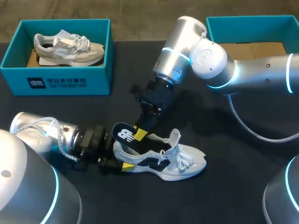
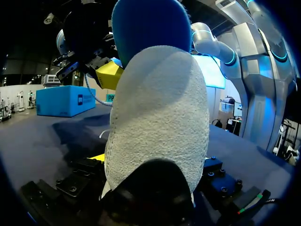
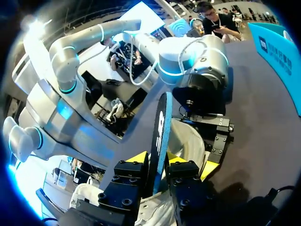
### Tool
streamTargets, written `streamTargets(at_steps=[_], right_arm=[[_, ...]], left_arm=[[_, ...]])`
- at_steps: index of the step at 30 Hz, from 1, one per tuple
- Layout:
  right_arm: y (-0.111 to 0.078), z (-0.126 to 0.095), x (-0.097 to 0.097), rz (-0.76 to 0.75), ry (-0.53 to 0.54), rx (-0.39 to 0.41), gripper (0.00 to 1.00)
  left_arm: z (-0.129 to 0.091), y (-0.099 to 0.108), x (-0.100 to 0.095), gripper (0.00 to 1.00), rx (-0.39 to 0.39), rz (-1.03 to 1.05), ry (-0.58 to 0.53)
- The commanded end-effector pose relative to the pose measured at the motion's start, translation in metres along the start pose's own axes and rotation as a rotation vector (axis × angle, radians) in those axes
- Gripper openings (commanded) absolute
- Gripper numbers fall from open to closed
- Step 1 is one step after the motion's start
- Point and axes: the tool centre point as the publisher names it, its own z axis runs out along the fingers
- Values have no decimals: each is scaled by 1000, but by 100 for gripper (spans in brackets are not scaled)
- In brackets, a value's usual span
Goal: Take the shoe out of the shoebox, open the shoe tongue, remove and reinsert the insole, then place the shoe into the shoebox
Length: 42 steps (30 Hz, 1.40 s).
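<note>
The white shoe [image 1: 180, 161] stands on its sole on the dark worktop [image 1: 233, 186], near my edge and about mid-width, toe toward my right arm, heel toward my left arm and laces loose over its upper. Its dark blue insole [image 1: 122, 133] stands up over the heel end, tilted. In the right wrist view I see it edge-on [image 3: 160, 136], running down between my fingers toward the shoe's opening; how much of it sits inside the shoe I cannot tell. My right end effector [image 1: 140, 135] comes down from above and is clamped on that insole, one yellow-tipped finger on each face. My left end effector [image 1: 122, 166] lies low over the worktop at the shoe's heel and is closed on it from both sides. In the left wrist view the white heel [image 2: 160, 117] fills the space between my fingers, with the insole [image 2: 150, 23] rising behind it and the right end effector [image 2: 109, 74] beside it. Well apart from all this, at the far right of the worktop, stands a teal shoebox [image 1: 224, 23] with its brown cardboard floor showing. At the far left stands a second teal box [image 1: 56, 84] holding a grey and white shoe [image 1: 70, 46].
</note>
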Motion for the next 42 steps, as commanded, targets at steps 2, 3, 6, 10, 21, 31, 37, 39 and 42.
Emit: streamTargets(at_steps=[2,3,6,10,21,31,37,39,42], right_arm=[[-2,2,0,11,1,-3,22],[-3,2,1,12,2,-4,22],[-3,4,1,16,7,-5,21],[-4,7,2,25,17,-10,20],[-2,15,0,36,22,-19,13],[-2,9,0,27,-14,-41,0],[11,-11,14,-74,-94,-96,0],[15,-17,18,-110,-118,-118,0],[22,-25,23,-144,-143,-137,0]], left_arm=[[1,3,-2,0,-2,0,-2],[1,3,-2,0,-2,0,-2],[1,3,-2,0,-2,0,-2],[1,3,-2,0,-2,0,-2],[1,3,-2,0,-2,0,-2],[1,3,-2,0,-2,0,-2],[1,3,-2,0,-2,0,-2],[1,3,-2,0,-2,0,-2],[1,3,-2,0,-2,0,-2]])
